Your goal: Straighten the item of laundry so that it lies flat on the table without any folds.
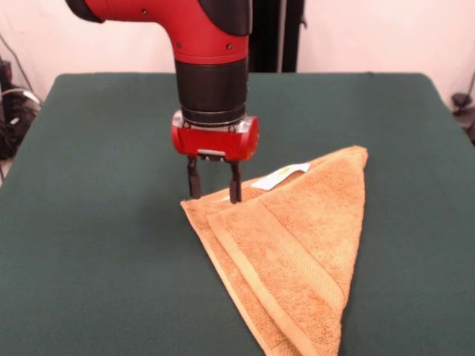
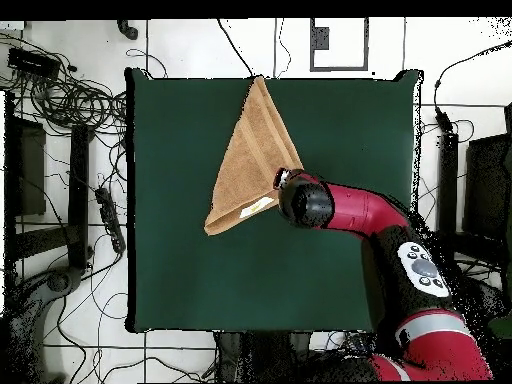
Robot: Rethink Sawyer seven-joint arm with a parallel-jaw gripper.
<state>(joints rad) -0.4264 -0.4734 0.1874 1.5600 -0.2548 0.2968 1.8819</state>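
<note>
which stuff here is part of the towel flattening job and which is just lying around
Part of the job:
- towel, folded into a triangle
- white tag on the towel
- green table
- gripper, fingers apart at the towel's corner

Just lying about:
- cables on the floor beside the table
- power strip on the floor

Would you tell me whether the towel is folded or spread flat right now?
Folded. The towel lies as a triangle on the table, with doubled edges showing along its left side in the front view.

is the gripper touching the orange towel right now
Not touching: in the front view the gripper has its fingertips just above the corner of the folded tan-orange terry towel.
</note>
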